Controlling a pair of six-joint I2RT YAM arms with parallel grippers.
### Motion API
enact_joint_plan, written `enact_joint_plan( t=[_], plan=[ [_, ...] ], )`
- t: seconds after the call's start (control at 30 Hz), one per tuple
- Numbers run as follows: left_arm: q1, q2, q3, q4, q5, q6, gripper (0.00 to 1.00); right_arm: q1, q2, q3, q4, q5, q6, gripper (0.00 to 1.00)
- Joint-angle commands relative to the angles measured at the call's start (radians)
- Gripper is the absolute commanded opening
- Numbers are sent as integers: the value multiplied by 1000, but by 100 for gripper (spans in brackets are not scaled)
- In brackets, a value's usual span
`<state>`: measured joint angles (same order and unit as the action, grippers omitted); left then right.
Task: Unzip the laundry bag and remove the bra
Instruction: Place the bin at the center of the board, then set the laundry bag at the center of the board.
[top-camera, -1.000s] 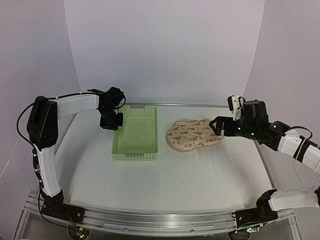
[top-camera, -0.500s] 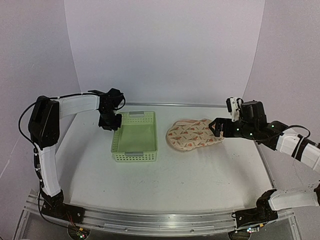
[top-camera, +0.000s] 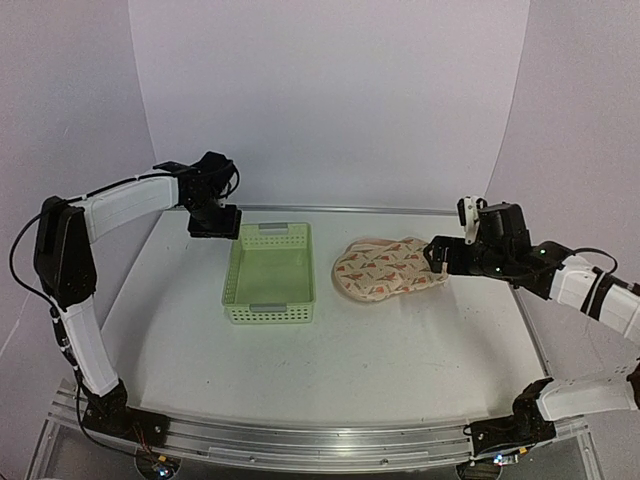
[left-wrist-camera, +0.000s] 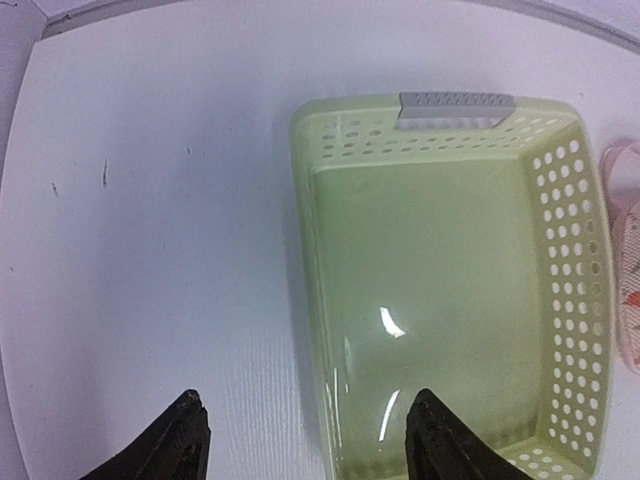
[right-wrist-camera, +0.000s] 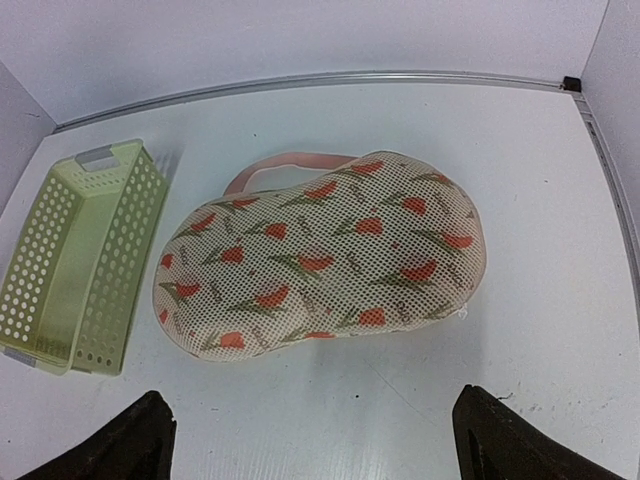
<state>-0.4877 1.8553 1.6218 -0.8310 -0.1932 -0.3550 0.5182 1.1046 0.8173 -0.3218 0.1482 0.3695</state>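
Observation:
The laundry bag (top-camera: 388, 268) (right-wrist-camera: 320, 255) is a cream peanut-shaped pouch with orange-red and green motifs, lying closed on the table right of centre, a pink loop (right-wrist-camera: 285, 162) at its far edge. The bra is hidden. My right gripper (top-camera: 438, 256) (right-wrist-camera: 312, 440) hovers just right of the bag, jaws wide open and empty, the bag lying ahead of its fingertips. My left gripper (top-camera: 214, 222) (left-wrist-camera: 300, 440) hangs above the far left corner of the green basket (top-camera: 270, 272) (left-wrist-camera: 440, 290), open, nothing between its fingers.
The light green lattice basket stands left of the bag with a grey handle tab (left-wrist-camera: 455, 105) at its near end. A metal rail (top-camera: 330, 209) runs along the table's far edge. White walls close in behind and at both sides.
My left gripper has opened, letting go of the basket rim, and risen toward the back left. The basket sits squarer. The right gripper has barely moved.

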Motion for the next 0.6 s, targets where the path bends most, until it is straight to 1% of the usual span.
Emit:
enact_joint_plan(
  t=[0.0, 0.23, 0.33, 0.4, 0.57],
  plan=[
    [6, -127, 52, 10, 36, 48, 70, 3, 39, 45, 0, 62, 33, 98],
    [6, -217, 7, 20, 157, 70, 84, 3, 123, 45, 0, 88, 109, 98],
    [6, -258, -49, 70, 188, 82, 93, -3, 180, 42, 9, 136, 146, 98],
    [6, -287, -98, 106, 190, 83, 99, -36, 218, 42, 22, 127, 152, 98],
    [6, -364, -189, 170, 270, 82, 99, -144, 303, 86, 66, 8, 115, 98]
  ],
)
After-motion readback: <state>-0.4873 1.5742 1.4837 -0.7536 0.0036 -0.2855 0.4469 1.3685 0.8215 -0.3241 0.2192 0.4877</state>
